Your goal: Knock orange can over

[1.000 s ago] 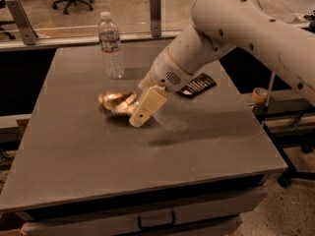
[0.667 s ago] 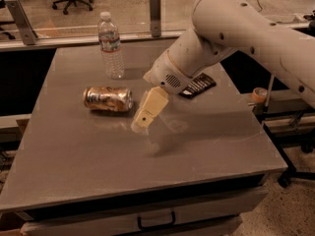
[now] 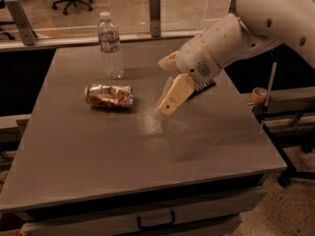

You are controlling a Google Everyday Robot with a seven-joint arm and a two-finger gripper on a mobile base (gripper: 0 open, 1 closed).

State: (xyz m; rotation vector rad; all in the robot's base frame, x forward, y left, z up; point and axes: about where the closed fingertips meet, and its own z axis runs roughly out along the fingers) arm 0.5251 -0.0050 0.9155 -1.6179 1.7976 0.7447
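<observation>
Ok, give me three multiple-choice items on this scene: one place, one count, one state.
1. The hand hovers:
A) over the table, apart from the can
B) on the bottle
C) beyond the table's edge

2. Bottles on the table:
A) one
B) two
C) three

3. The can:
A) stands upright
B) lies on its side
C) is held by the hand

Answers:
1 A, bare tabletop shows between hand and can.
2 A, only one bottle stands there.
3 B, its long side rests on the table.

No legible text or labels anywhere
</observation>
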